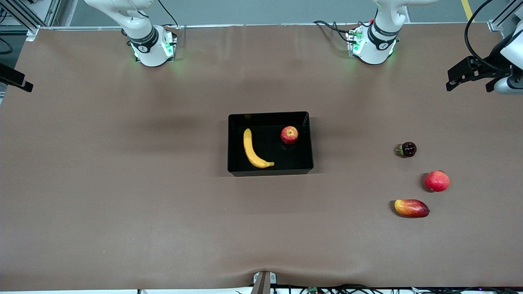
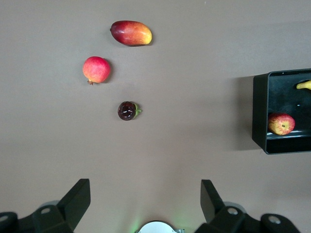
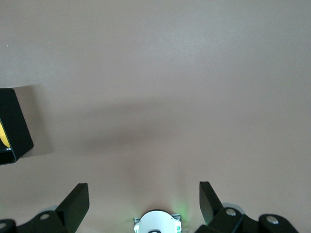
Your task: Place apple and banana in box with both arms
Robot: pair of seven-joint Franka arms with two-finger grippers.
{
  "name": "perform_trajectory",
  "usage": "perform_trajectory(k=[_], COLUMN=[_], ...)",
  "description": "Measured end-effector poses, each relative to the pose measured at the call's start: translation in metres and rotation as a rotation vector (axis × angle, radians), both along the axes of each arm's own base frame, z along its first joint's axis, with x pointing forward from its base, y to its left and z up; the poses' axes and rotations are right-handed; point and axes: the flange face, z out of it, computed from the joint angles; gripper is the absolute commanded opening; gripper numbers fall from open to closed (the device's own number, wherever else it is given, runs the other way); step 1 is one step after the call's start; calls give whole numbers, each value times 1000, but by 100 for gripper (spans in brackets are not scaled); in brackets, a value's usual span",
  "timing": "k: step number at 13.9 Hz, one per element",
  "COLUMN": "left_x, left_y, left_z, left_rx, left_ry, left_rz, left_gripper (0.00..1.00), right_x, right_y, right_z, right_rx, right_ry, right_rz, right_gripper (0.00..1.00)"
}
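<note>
The black box (image 1: 269,115) sits mid-table. Inside it the yellow banana (image 1: 253,150) lies along the wall toward the right arm's end. The red apple (image 1: 289,134) rests in the corner toward the left arm's base. My left gripper (image 2: 145,184) hangs open and empty high over its own base, with the box (image 2: 260,111), apple (image 2: 281,124) and banana tip (image 2: 304,85) off to one side. My right gripper (image 3: 143,186) is likewise open and empty above its base, seeing only a box corner (image 3: 14,126). The front view shows both grippers.
Three loose fruits lie toward the left arm's end of the table: a dark round one (image 1: 407,149), a plain red round one (image 1: 437,181) and a red-yellow mango (image 1: 411,208), which is nearest the front camera. My black grippers hang at both table ends.
</note>
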Motion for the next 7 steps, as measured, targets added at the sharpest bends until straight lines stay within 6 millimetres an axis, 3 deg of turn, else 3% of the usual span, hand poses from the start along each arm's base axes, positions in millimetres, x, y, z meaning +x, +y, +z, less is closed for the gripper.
perform_trajectory(k=[7], left_x=[-5], left_y=[-4], left_z=[8], left_rx=[26], left_ry=[-19], left_rz=[-11], left_gripper=[100], right_x=[0], right_y=[0], right_z=[0], right_rx=[0], right_ry=[0], right_rz=[0], right_gripper=[100])
